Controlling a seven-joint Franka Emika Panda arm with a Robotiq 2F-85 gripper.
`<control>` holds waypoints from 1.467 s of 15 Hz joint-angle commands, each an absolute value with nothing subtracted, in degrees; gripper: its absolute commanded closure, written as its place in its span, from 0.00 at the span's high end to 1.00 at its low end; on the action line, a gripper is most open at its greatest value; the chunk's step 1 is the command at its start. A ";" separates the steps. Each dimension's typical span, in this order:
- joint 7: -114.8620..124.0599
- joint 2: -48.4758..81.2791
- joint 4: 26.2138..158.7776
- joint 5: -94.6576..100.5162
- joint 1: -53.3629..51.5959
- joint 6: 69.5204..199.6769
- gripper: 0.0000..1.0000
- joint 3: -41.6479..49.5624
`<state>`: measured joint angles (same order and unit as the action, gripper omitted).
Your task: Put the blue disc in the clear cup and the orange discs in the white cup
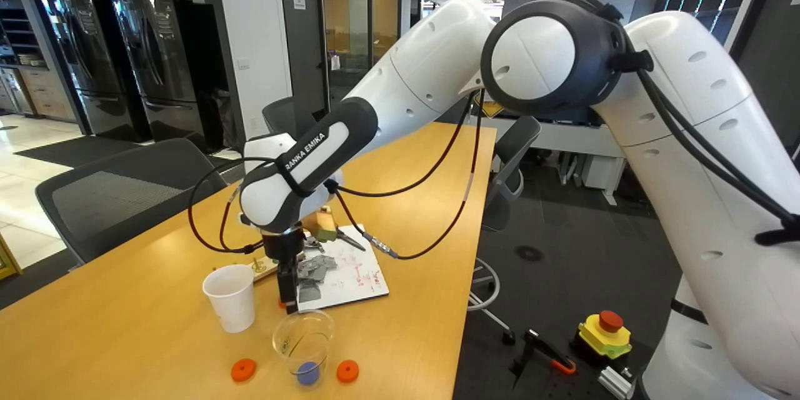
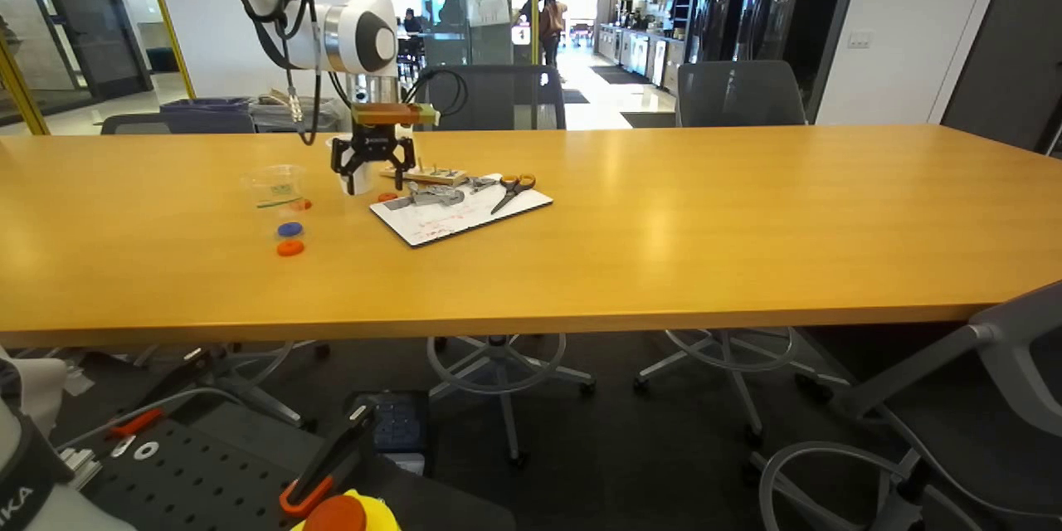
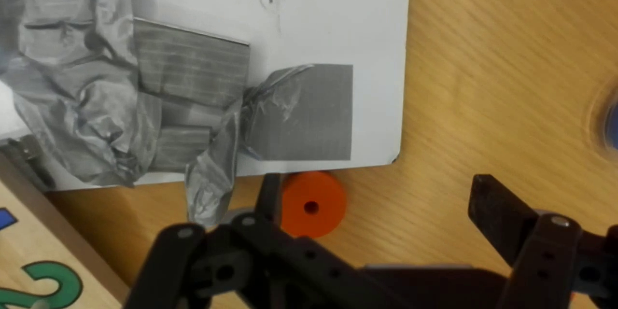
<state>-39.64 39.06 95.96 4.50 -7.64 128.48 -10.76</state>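
My gripper (image 3: 379,198) is open and empty. An orange disc (image 3: 314,204) lies between its fingers in the wrist view, close to the left finger and against the whiteboard edge. In an exterior view the gripper (image 2: 375,184) is low over the table, just above that disc (image 2: 387,197). Two more orange discs (image 1: 243,369) (image 1: 347,370) lie on either side of the clear cup (image 1: 303,340). The blue disc (image 1: 307,374) shows through the clear cup's wall, at its bottom. The white cup (image 1: 231,300) stands upright beside the gripper; the gripper partly hides it in an exterior view (image 2: 360,182).
A whiteboard (image 1: 356,269) with crumpled grey tape (image 3: 87,96) lies beside the gripper. Scissors (image 2: 516,187) rest on it. A wooden puzzle board (image 3: 58,231) is at its corner. The clear cup stands close to the gripper in an exterior view. Chairs surround the table (image 2: 705,224).
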 commanded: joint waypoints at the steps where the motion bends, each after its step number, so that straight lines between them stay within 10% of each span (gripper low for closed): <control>1: -40.17 40.99 93.76 5.40 -6.99 130.01 1.00 -11.63; 22: -39.52 42.34 94.39 8.32 -7.34 134.43 0.92 -11.04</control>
